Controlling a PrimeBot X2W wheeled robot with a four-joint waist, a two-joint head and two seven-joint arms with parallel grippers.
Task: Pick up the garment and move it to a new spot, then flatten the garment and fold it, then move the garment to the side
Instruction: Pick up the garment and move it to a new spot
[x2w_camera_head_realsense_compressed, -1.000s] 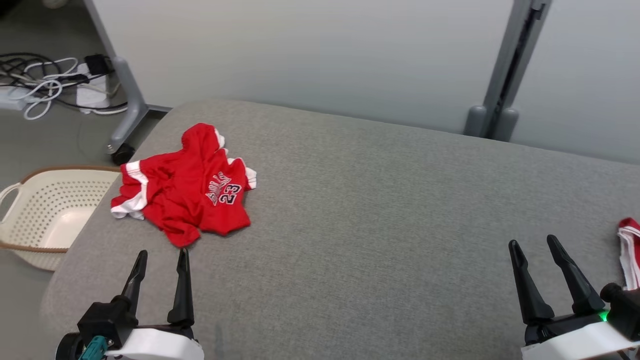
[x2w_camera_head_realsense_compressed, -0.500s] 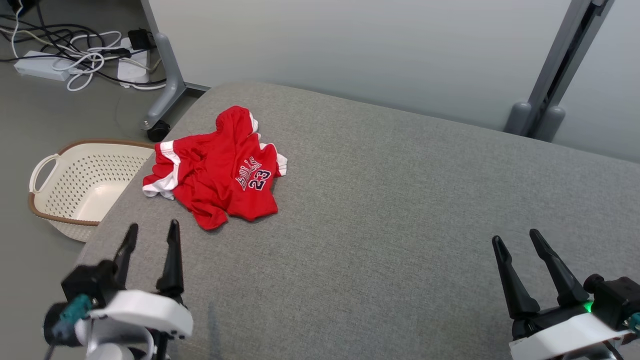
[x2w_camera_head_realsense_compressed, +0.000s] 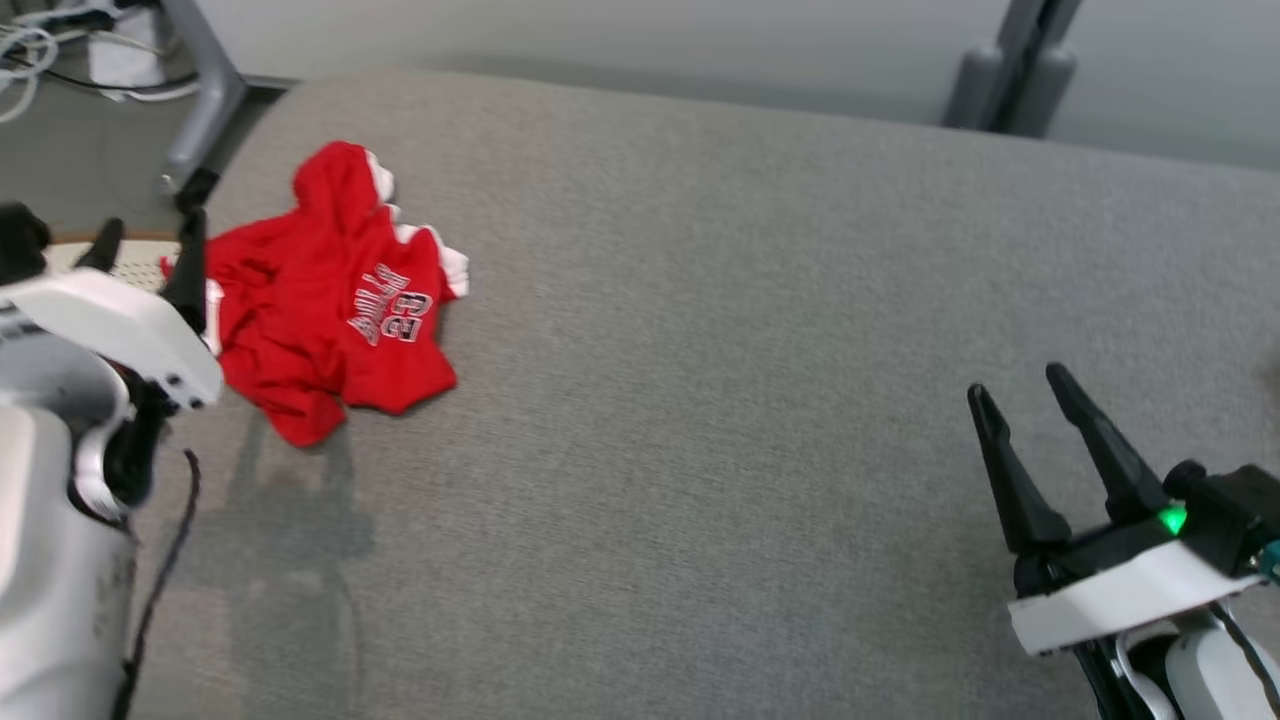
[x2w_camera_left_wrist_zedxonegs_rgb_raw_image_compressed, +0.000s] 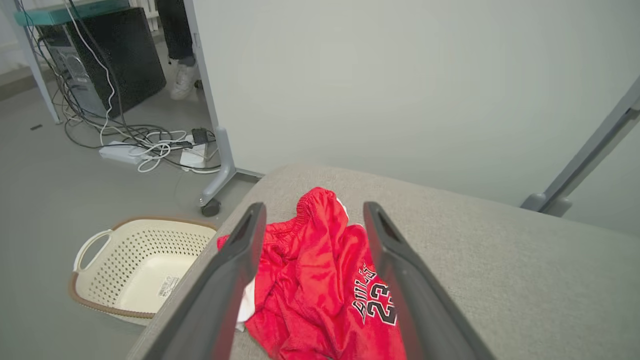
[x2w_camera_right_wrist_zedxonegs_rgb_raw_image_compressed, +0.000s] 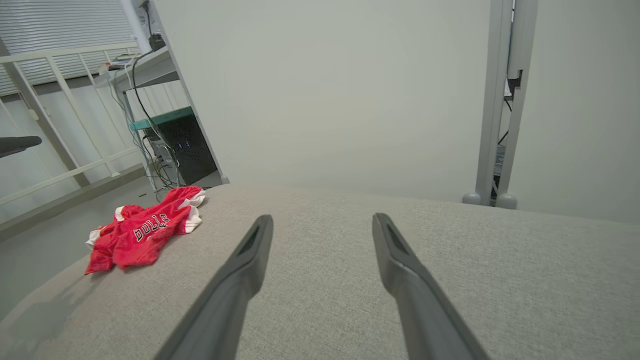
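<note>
Garment (x2w_camera_head_realsense_compressed: 330, 300) is lying crumpled at the far left corner of the counter (x2w_camera_head_realsense_compressed: 760, 300), directly ahead of the left gripper (x2w_camera_head_realsense_compressed: 150, 240) (the nearer arm), jaws standing spread; right gripper (x2w_camera_head_realsense_compressed: 1018, 395), likewise spread, is hovering well apart.

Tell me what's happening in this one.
A two-armed robot is set to pick up a crumpled red garment lying near the corner of a grey padded surface. Its left gripper hovers open, lined up on the garment, nothing gripped yet. The right gripper is open over bare surface, well away.
</note>
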